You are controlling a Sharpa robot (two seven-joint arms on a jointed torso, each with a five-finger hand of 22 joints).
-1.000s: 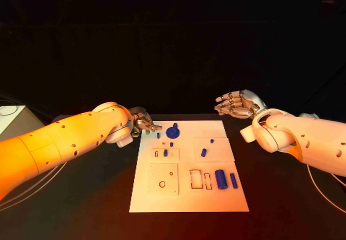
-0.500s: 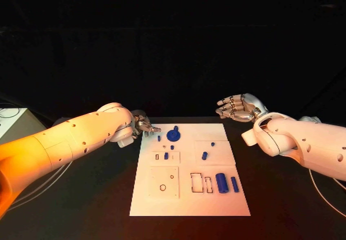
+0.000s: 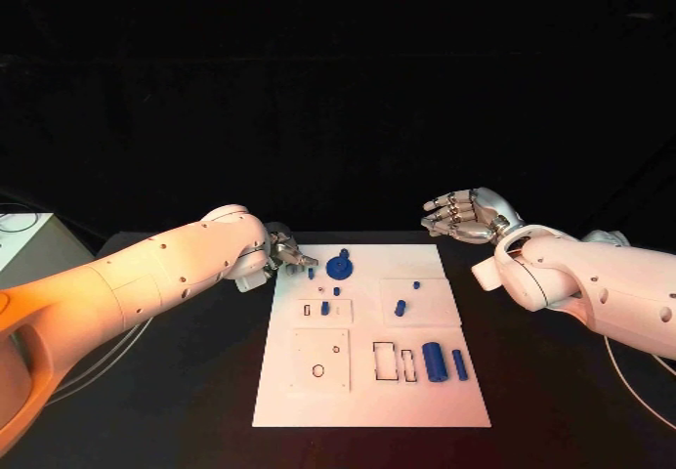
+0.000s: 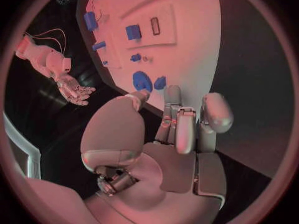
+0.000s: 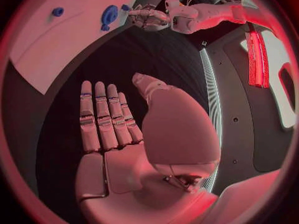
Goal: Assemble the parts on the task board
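Task board (image 3: 369, 391) lies mid-table, blue parts (image 3: 433, 361) scattered on it. Left hand (image 3: 289, 254) hovers at its far left corner, fingers curled, empty. Right hand (image 3: 465, 215) beyond far right corner, fingers spread, empty.

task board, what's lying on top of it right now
On the task board: a round blue part near its far edge, two blue cylinders side by side, smaller blue pieces mid-board. The left hand overlaps the far left corner, hiding what lies there.
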